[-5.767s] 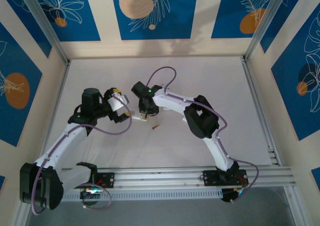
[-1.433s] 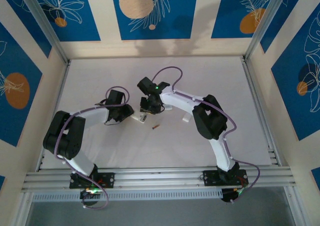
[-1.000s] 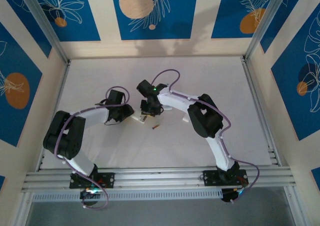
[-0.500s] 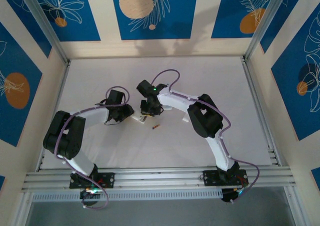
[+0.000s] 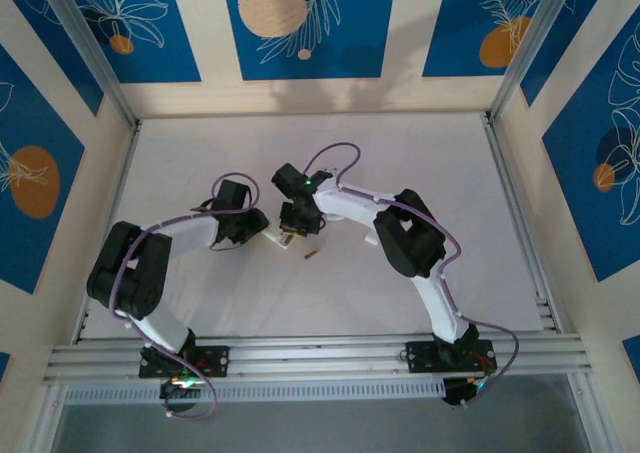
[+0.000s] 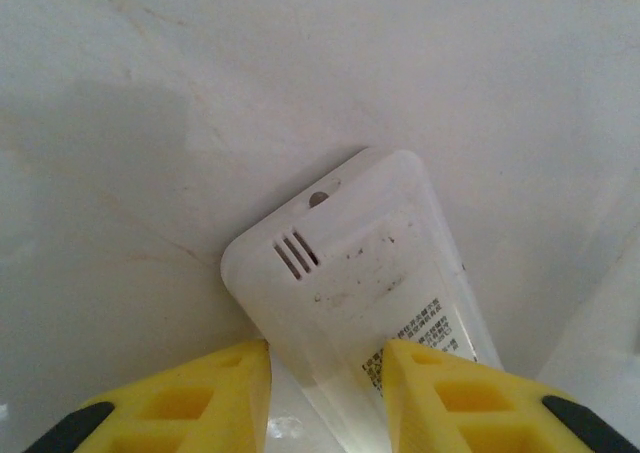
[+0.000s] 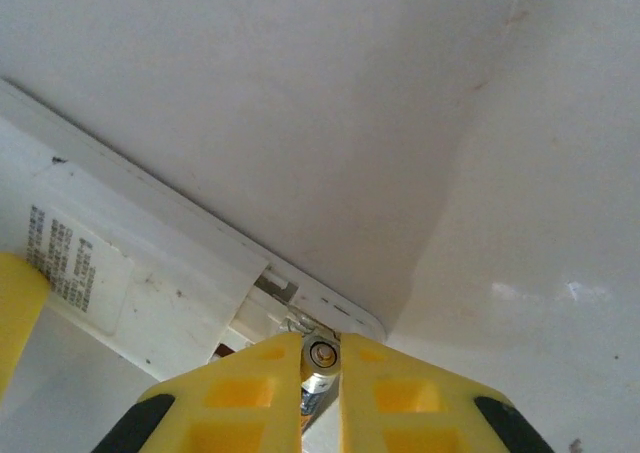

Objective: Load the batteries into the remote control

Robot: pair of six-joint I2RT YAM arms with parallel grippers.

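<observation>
Top external view: both arms reach toward the middle of the white table [image 5: 420,163], and their wrists meet over the remote control [image 5: 272,237].

Left gripper [image 6: 325,368]: in its wrist view one yellow finger sits by the left edge of the remote control [image 6: 350,273] and the other over its back, so we record it as not clamped on the remote. The remote lies back side up. We see three short slots, a small round hole and a printed label. The text is too small to read. From above, the left gripper [image 5: 250,231] is at the remote's left end.

Right gripper [image 7: 320,373]: the fingers are pinched on a battery [image 7: 321,355]. Its round metal end faces the camera, and both pads touch it. The battery tip is at the far end of the remote control [image 7: 120,263], right at the open battery bay [image 7: 255,323], where a metal contact shows. We cannot tell whether the battery is seated or only touching the edge. From above, the right gripper [image 5: 292,235] is at the remote's right end.

A loose battery [image 5: 310,258] lies on the table just near-side and right of the remote, apart from both grippers
</observation>
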